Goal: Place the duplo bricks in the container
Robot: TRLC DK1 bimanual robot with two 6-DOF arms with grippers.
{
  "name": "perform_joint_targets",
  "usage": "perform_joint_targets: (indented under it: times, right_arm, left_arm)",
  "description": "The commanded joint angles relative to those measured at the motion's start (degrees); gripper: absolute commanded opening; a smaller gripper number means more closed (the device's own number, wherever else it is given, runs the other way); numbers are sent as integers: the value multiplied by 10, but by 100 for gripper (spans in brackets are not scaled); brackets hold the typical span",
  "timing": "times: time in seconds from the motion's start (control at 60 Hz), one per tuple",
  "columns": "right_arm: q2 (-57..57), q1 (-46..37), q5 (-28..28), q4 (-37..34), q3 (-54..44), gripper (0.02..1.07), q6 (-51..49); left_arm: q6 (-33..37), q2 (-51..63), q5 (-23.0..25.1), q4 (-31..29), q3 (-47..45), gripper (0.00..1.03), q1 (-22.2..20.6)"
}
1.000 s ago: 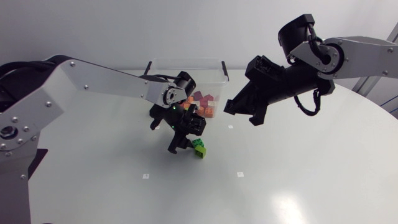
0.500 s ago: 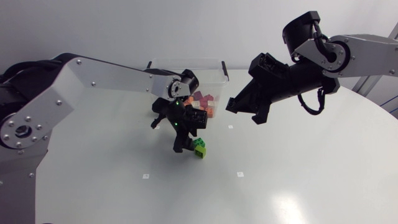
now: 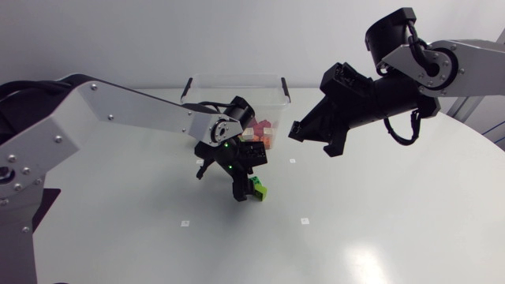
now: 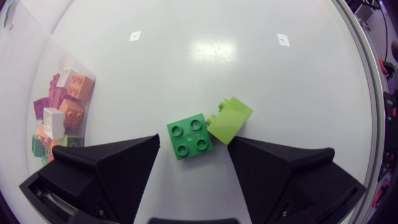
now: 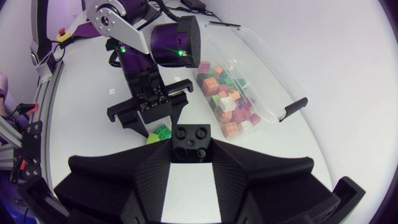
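Two separate green bricks lie on the white table: a dark green one [image 4: 188, 136] and a light green one [image 4: 230, 118]. My left gripper [image 4: 189, 158] hangs right over them, open, with the dark green brick between its fingers and touching neither. In the head view that gripper [image 3: 245, 188] stands at the green bricks [image 3: 258, 188], in front of the clear container [image 3: 237, 83]. My right gripper [image 5: 191, 157] is shut on a small black brick [image 5: 191, 138] and is held high to the right of the container [image 5: 264, 78], above the table [image 3: 312, 136].
The container holds several bricks [image 3: 260, 134] in red, orange, purple and white, and has black handles at its ends. Small white markers [image 3: 304, 220] dot the table. From the right wrist view my left gripper [image 5: 149, 115] stands behind the green bricks [image 5: 160, 132].
My left gripper has opened wider and shifted slightly right and down over the green bricks. My right arm has drifted a little up and to the right, still holding the black brick.
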Motion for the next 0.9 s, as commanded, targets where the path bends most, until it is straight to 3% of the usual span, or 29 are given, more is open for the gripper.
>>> perform_joint_targets:
  times: [0.0, 0.25, 0.517, 0.767, 0.883]
  right_arm:
    - [-13, -1, -1, -6, -17, 23, 7]
    - [-24, 4, 0, -12, -13, 23, 15]
    - [-25, 6, 1, -20, -6, 23, 19]
    - [-26, 11, 3, -20, -4, 23, 21]
    - [-26, 11, 4, -22, -2, 23, 21]
  left_arm:
    - [-40, -13, -5, 4, -7, 78, -5]
    - [-102, -8, -24, 10, -3, 80, 3]
    - [-103, -1, -51, 24, -9, 80, 25]
    - [-95, 4, -51, 32, -7, 80, 45]
    - [-39, -18, -19, 38, -38, 80, 31]
